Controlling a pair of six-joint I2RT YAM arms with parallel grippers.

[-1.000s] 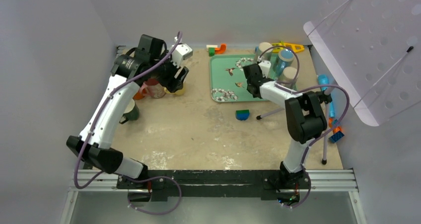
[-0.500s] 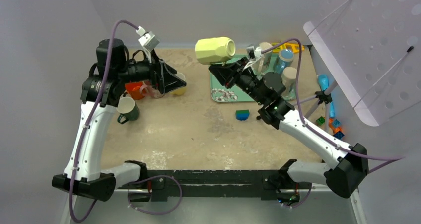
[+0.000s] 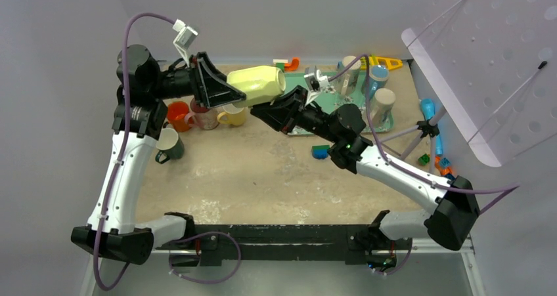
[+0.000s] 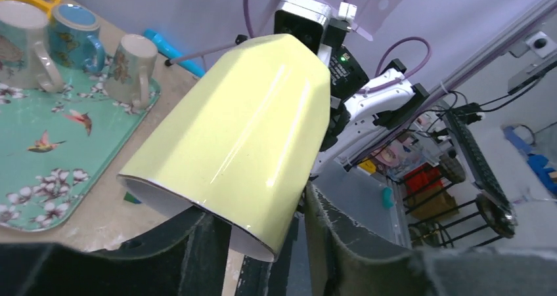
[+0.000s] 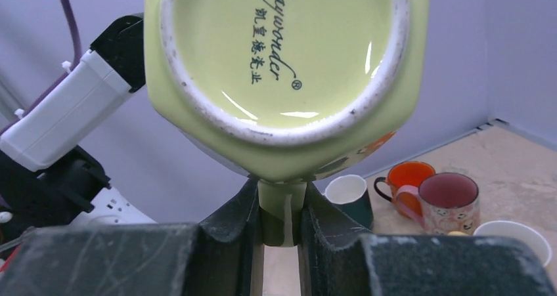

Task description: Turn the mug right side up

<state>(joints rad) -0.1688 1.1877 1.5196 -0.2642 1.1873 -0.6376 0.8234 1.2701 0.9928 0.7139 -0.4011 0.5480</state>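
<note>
While the mug hangs in the air in the upper middle of the top view, above the table, I judge the turning as half done: it lies on its side, with the bottom toward the right of the frame and the mouth toward the left. The right gripper is closed tight on the handle, under the bottom. The left gripper has its fingers apart, one inside the mouth and one outside the wall, and I do not see them pinch.

This looks to me like a hand-over. I think the next move asks the left fingers to close on the wall before the right ones let go, and then a roll of the wrist until the mouth looks up.

The mug is pale yellow glazed ceramic, very shiny, with flat angled sides. The ring on the bottom is white, rough and speckled, around a printed mark. I expect such glaze to slip easily.
</note>
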